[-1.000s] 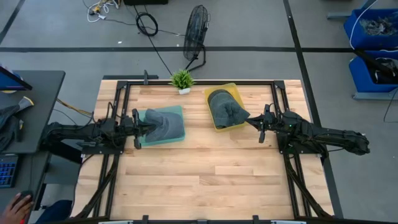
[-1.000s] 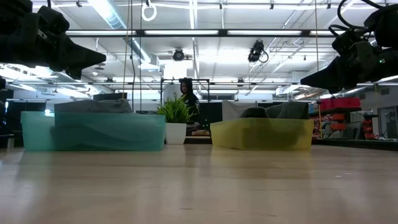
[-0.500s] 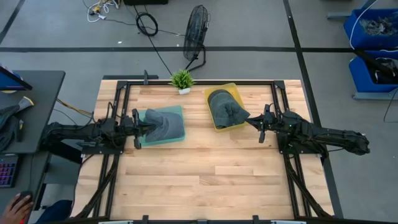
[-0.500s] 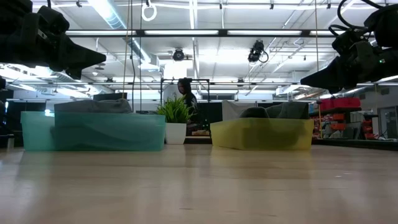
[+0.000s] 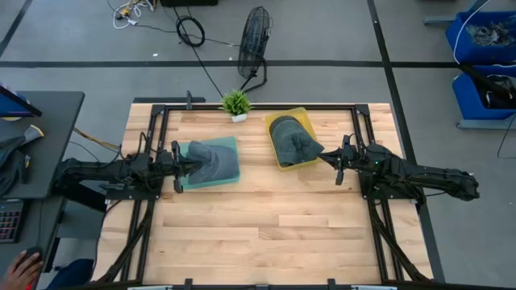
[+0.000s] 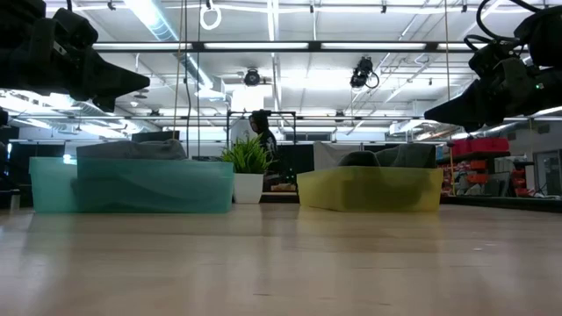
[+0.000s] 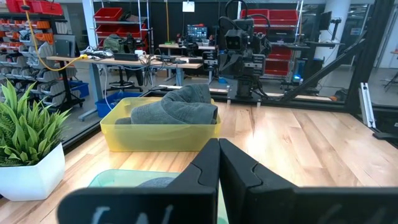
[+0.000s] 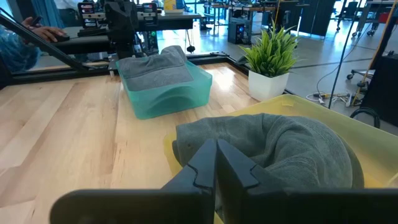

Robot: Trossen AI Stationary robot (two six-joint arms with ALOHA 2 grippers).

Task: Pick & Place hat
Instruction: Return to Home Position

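Handling: judged light, soft and floppy, with a crown that collapses under a pinch and a somewhat stiffer brim; not fragile, but prone to snag on its neighbours when lifted.
Grip: best judged at a raised fold of the crown or across the brim edge, taken from above and kept clear of the bin wall.
Look: dark grey fabric caps (image 5: 292,138) crumpled into 1 rounded heap, with deep folds, a matte surface and a top that rises above the rim.
Place: inside the translucent yellow plastic bin (image 5: 286,112), near the far edge of the pale wooden bench (image 5: 266,225) and a little right of its middle.
Second bin: translucent teal plastic bin (image 5: 232,139) left of the middle, also holding grey folded fabric.
Between the 2 bins: small green potted plant (image 5: 235,102) in a white pot, at the far edge.
Left hand (image 7: 218,143): fingers pressed together with nothing between them, raised above the bench over the teal bin's left rim.
Right hand (image 8: 216,143): fingers likewise pressed together and empty, raised over the yellow bin's right corner.
Progress: judged complete, with no cap seen outside the 2 bins.
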